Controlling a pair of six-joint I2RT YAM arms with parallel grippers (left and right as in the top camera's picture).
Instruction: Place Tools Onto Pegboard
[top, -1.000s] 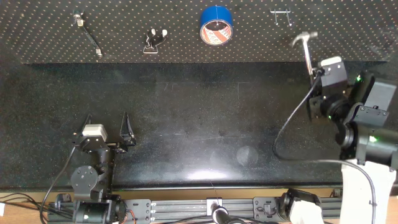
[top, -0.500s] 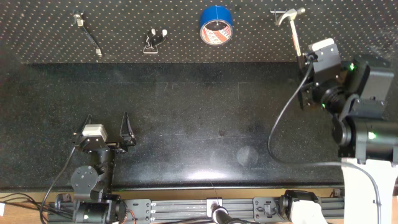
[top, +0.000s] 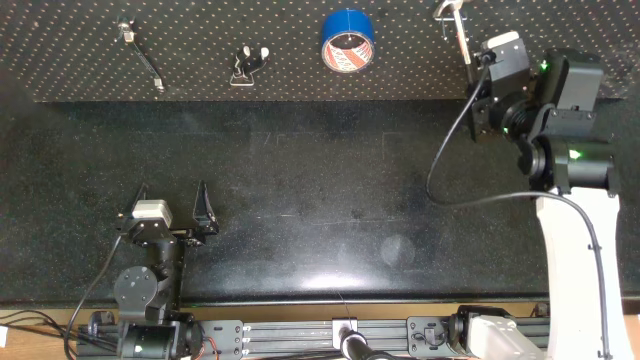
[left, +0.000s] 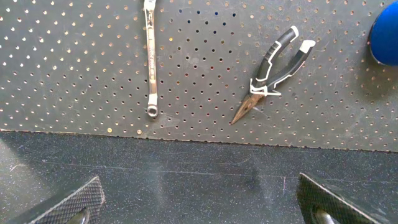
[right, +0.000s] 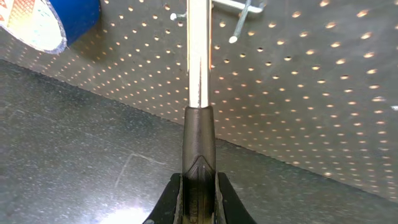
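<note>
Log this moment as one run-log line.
step: hanging hammer | right gripper: shut on hammer handle, shaft by hook | left gripper: open, over table | hung: wrench, pliers, tape

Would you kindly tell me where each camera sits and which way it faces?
Top view: fixed overhead, looking down on worktop and pegboard; both arms show.
Left wrist view: on the left arm, facing wrench and pliers; left gripper open.
Right wrist view: on the right arm, facing the pegboard; right gripper holds the hammer.
Shared: blue tape roll, all three.
</note>
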